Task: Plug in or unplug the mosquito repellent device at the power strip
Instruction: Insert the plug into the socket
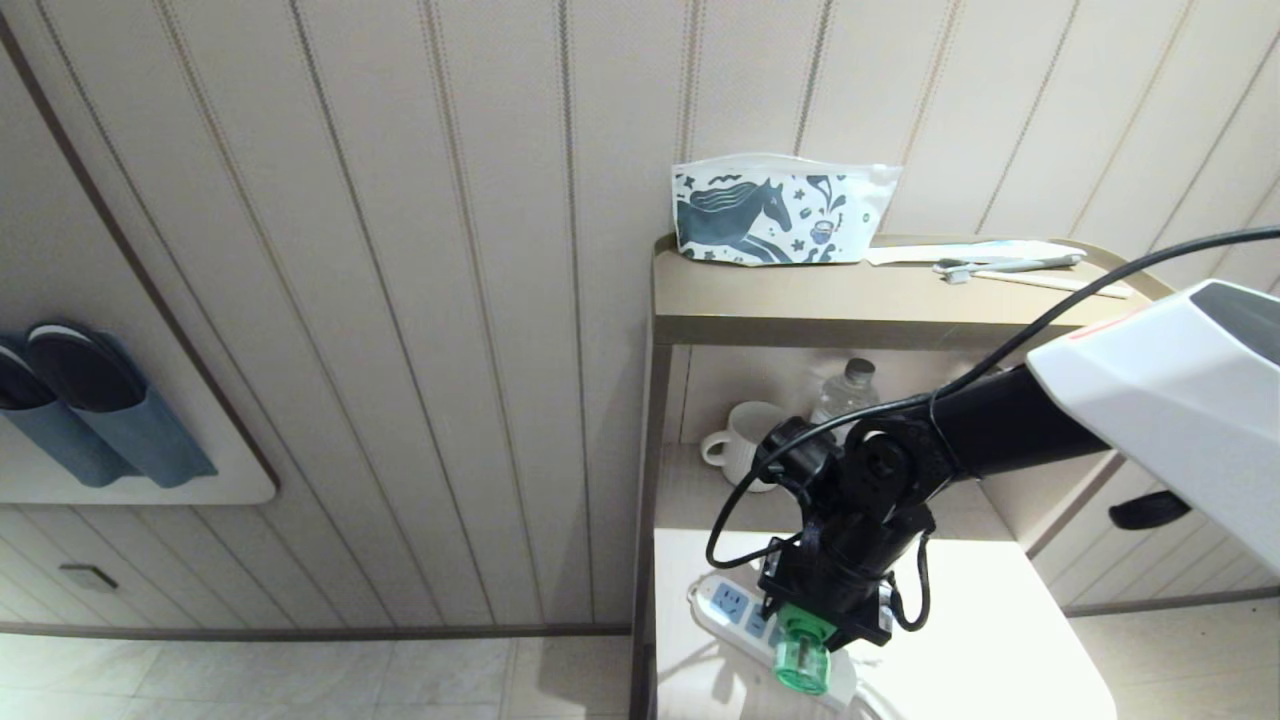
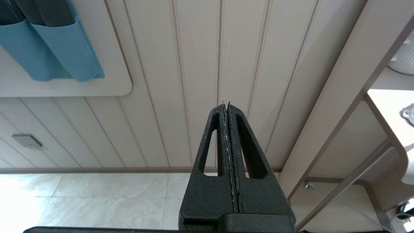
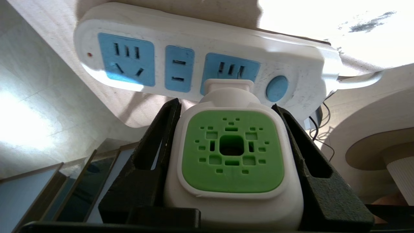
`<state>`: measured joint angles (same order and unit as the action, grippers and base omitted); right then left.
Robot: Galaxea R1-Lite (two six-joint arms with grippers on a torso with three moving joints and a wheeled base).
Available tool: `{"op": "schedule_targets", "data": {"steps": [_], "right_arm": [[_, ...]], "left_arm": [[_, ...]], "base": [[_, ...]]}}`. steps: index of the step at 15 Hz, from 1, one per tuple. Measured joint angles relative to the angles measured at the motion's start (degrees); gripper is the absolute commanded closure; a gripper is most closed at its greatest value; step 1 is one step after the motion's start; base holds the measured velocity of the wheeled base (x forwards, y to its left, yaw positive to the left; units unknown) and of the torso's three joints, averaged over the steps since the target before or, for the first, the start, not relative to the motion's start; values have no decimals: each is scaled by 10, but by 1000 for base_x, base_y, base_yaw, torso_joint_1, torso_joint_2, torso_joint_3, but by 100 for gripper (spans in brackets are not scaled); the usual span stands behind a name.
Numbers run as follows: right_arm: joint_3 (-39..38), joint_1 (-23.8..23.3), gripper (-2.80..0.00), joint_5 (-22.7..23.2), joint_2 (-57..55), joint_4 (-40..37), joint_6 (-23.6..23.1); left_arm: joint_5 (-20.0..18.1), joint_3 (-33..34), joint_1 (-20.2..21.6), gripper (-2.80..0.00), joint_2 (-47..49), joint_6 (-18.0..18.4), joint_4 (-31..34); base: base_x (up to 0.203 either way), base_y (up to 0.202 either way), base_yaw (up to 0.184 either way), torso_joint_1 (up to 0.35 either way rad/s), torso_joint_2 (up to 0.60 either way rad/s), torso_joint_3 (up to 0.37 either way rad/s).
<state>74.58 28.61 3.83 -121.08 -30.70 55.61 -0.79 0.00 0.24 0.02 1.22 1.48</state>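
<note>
My right gripper (image 3: 226,104) is shut on the mosquito repellent device (image 3: 231,152), its black fingers (image 3: 155,139) pressed on both white sides of the body around the green vented face. The device's white plug end rests against the power strip (image 3: 200,29) at the light-blue socket face beside the round blue button (image 3: 277,88); the prongs are hidden. From the head, the right gripper (image 1: 820,610) reaches down over the power strip (image 1: 722,603) at the table's near left, and the device's green bottle (image 1: 803,665) sticks out below it. My left gripper (image 2: 228,106) is shut and empty, facing the wall.
A white table top (image 1: 1000,620) carries the strip. Behind it a shelf unit holds a mug (image 1: 745,440) and a water bottle (image 1: 850,390), with a horse-print pouch (image 1: 780,215) and a toothbrush (image 1: 1010,265) on top. Slippers (image 1: 90,400) hang on the left wall.
</note>
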Motion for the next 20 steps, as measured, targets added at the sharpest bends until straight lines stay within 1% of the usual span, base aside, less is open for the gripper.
{"op": "schedule_targets", "data": {"steps": [8, 14, 20], "right_arm": [[-4, 0, 0, 2, 0, 0, 0], [-4, 0, 0, 4, -7, 13, 27], [-14, -2, 0, 4, -6, 25, 33]], "left_arm": [[0, 0, 0, 0, 0, 0, 0], [0, 0, 0, 0, 0, 0, 0], [0, 0, 0, 0, 0, 0, 0]], "base": [[0, 0, 0, 0, 0, 0], [0, 0, 0, 0, 0, 0], [0, 0, 0, 0, 0, 0]]}}
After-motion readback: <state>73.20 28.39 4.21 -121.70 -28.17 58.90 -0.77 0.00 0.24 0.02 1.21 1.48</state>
